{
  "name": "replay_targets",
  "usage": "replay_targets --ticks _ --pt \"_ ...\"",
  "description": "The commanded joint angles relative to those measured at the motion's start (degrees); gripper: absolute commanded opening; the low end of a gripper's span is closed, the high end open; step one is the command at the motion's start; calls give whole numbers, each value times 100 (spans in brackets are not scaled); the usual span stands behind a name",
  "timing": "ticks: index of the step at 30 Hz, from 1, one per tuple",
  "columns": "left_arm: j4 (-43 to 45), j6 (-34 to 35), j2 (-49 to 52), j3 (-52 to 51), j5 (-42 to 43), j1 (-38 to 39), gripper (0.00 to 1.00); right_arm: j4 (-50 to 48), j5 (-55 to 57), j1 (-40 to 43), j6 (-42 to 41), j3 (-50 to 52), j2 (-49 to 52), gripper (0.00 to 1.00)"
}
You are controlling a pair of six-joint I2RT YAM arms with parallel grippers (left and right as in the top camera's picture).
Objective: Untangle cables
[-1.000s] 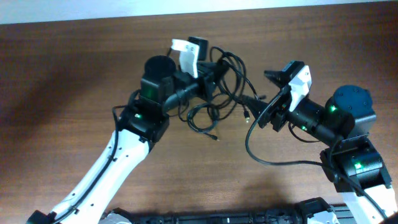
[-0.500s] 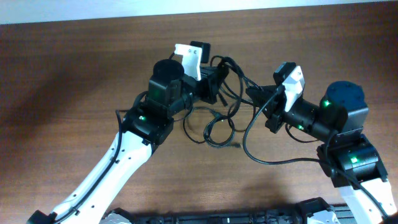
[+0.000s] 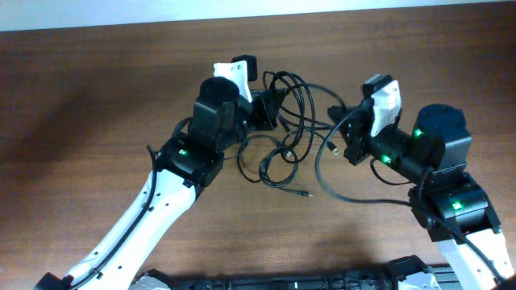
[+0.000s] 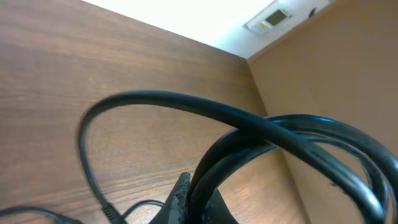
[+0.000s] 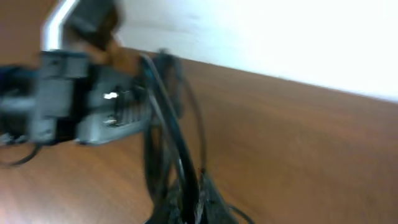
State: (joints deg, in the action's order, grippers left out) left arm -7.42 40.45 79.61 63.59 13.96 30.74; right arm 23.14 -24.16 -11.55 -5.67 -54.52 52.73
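Note:
Several thin black cables (image 3: 292,113) hang in a tangle between my two grippers above the wooden table. Loose loops (image 3: 278,165) trail down onto the wood, and one plug end (image 3: 306,193) lies free. My left gripper (image 3: 266,109) is shut on a bundle of cables (image 4: 249,124), which rises from between its fingertips (image 4: 181,196). My right gripper (image 3: 337,121) is shut on a cable strand (image 5: 171,134) that runs up from its jaws; this view is blurred. The left gripper's body (image 5: 81,106) shows in the right wrist view, close by on the left.
The brown wooden table (image 3: 97,97) meets a white wall along its far edge (image 3: 403,12). A thicker black wire (image 3: 355,201) of the right arm loops over the wood below the right gripper.
My right gripper has shut on a cable strand. Both grippers have moved down a little, the cables are drawn out between them, and the loose loops and plug have slid on the table.

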Motion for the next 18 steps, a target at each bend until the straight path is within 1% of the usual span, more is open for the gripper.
replay_targets --ticks 1,3,8,9,10,11,12,15,18 --pt "-127 116 -24 52 -1294 -317 0 251 1941 70 -1305 -57 -131 4" --pt "-105 116 -24 52 -1320 -317 0 315 2168 70 -1502 -57 -131 4" --pt "-2 116 -24 52 -1436 -317 0 306 2166 70 -1499 -57 -131 4" --pt "33 111 -24 52 -1429 -317 0 308 2162 70 -1497 -57 -131 8" --pt "48 103 -24 52 -1370 -317 0 313 2111 70 -1473 -57 -131 32" --pt "94 -74 -24 52 -1220 -317 0 315 1982 70 -1386 -57 -131 56" --pt "219 -474 -24 52 -984 -317 0 308 1818 70 -1248 -57 -131 70" --pt "623 -1530 -24 52 -400 -310 0 306 1305 70 -785 -57 -188 82" --pt "911 -2168 -24 55 -74 -289 0 208 295 70 -140 -57 -291 83"
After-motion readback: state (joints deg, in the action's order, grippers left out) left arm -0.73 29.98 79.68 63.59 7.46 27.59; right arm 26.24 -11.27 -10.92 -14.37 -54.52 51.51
